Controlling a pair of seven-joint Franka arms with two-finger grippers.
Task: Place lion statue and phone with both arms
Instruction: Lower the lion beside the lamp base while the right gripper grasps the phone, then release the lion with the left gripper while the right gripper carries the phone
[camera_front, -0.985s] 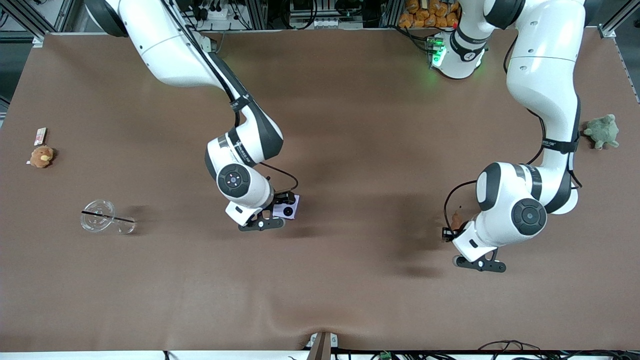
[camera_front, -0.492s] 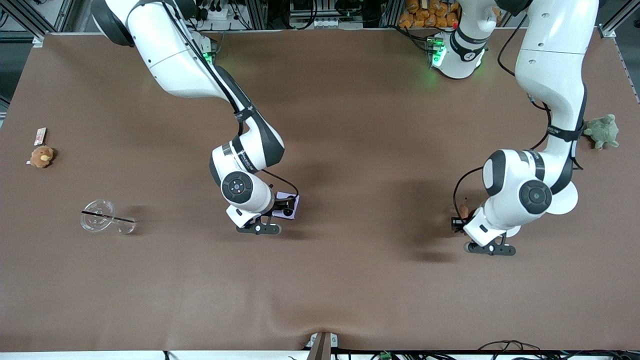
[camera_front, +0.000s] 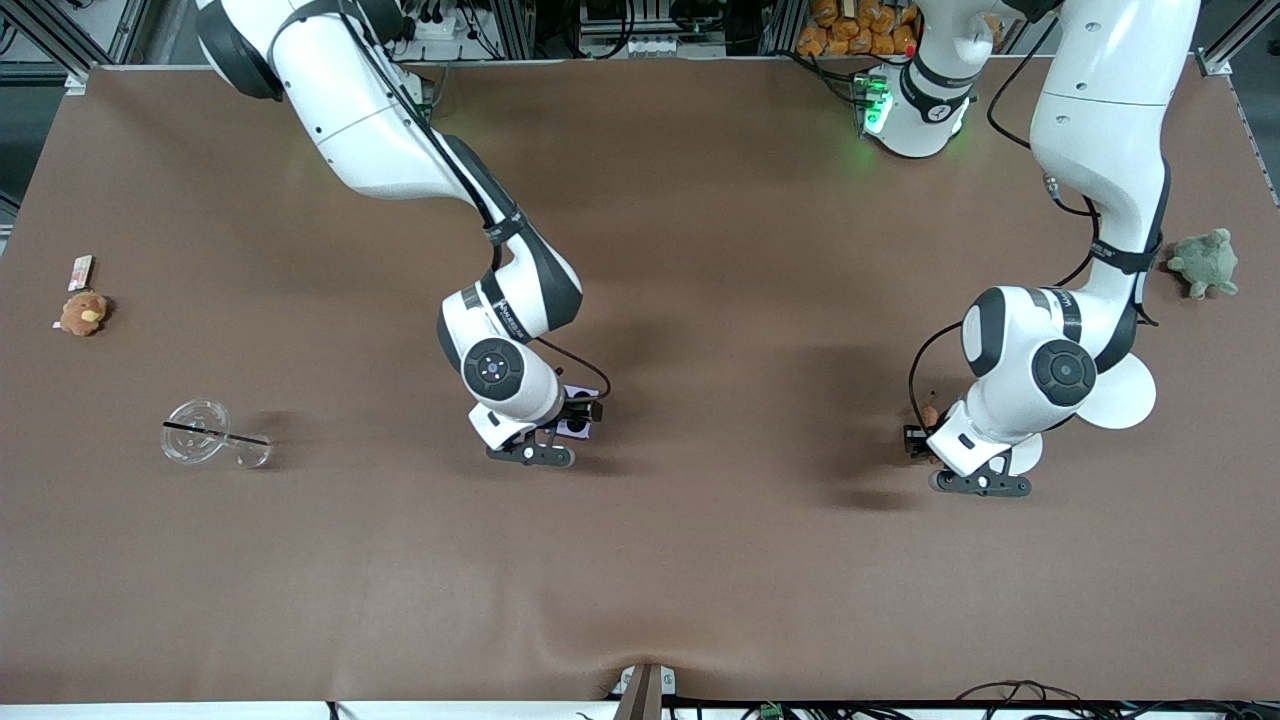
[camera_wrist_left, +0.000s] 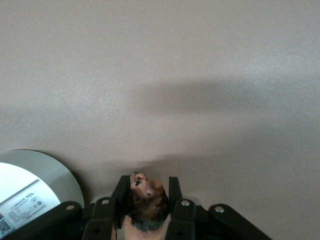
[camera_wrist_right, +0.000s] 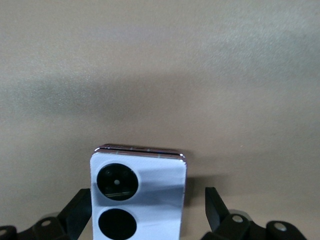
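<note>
Honestly, my left gripper (camera_wrist_left: 146, 202) pinches the lion statue (camera_wrist_left: 146, 199) only by its head; it could twist free. My right gripper (camera_wrist_right: 150, 207) stands spread around the phone (camera_wrist_right: 138, 192), unclamped.

You have a tan plush toy (camera_front: 83, 313) with a small card (camera_front: 80, 271) beside it at the right arm's end, a clear glass (camera_front: 213, 435) lying nearer the camera, and a green plush (camera_front: 1205, 262) at the left arm's end.
</note>
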